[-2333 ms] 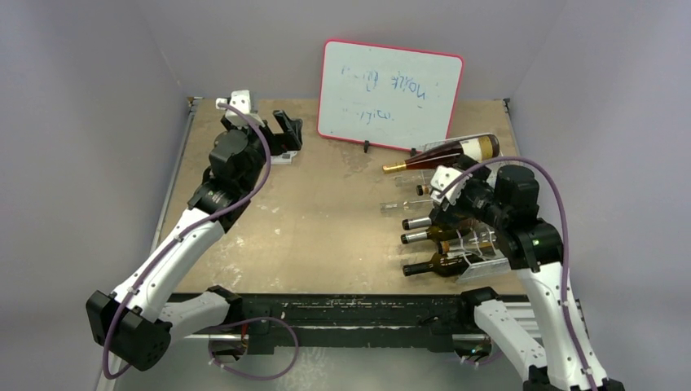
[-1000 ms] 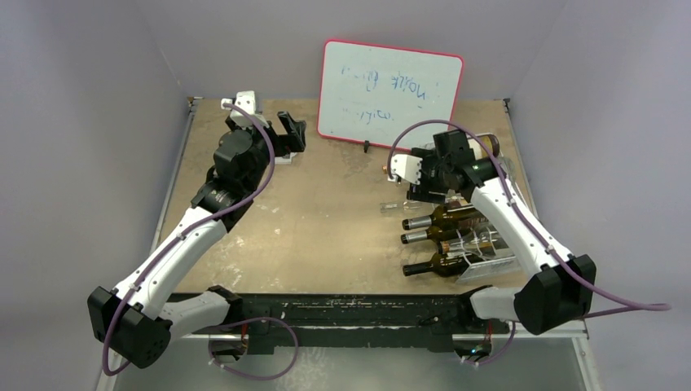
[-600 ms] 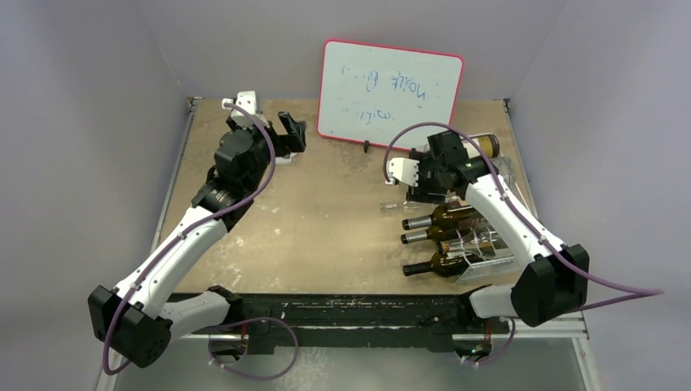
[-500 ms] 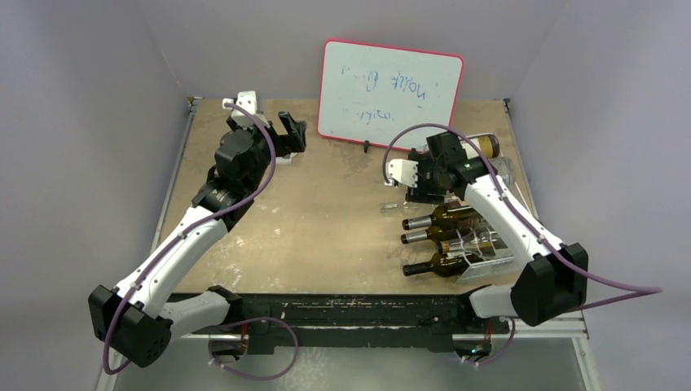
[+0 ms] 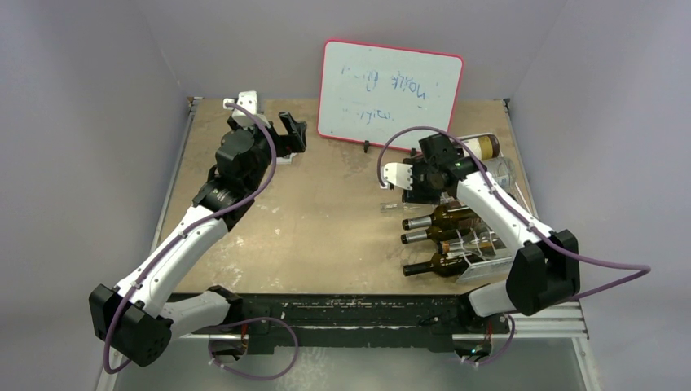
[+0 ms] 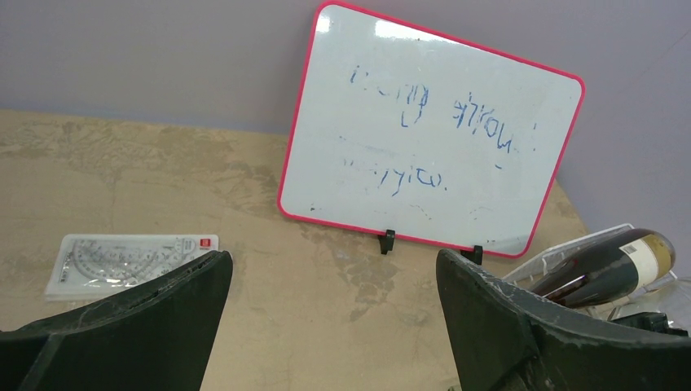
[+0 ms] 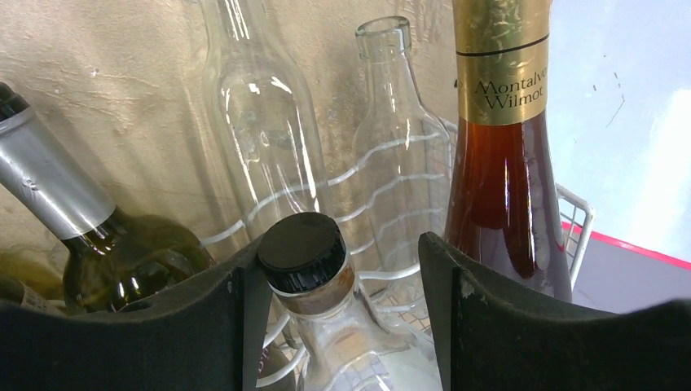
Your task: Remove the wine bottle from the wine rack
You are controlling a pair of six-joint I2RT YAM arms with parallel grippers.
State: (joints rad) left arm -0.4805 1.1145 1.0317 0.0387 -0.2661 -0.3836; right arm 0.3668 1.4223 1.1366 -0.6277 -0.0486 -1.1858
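Along the right edge of the table [image 5: 326, 220], the right gripper [image 7: 336, 248] has come down at the far end of the wine rack [image 7: 574, 216]. Its jaws, narrowing but not clamped, straddle the black-capped wine bottle [image 7: 301, 248], which is still cradled. Grasp appears imminent. Left gripper [image 6: 332, 261] gapes, empty.

Tan wooden worktop [image 5: 326, 212]: matt, worn, blotchy. Red-framed whiteboard [image 6: 424, 138]: glossy smooth white face, plastic rim. White wire-grid wine rack [image 5: 493, 261]: thin smooth coated metal. Clear glass bottle with black cap [image 7: 303, 252]: glossy glass, matt cap. Two other clear glass bottles [image 7: 261, 138]: shiny. Amber bottle [image 7: 505, 187]: glossy glass, gold foil neck. Dark green bottle [image 7: 122, 269]: silver foil capsule. Right pincer [image 7: 334, 265] pads [image 7: 521, 334]: matt black, finely grainy. Clear plastic geometry-set pouch [image 6: 130, 261]: glossy.
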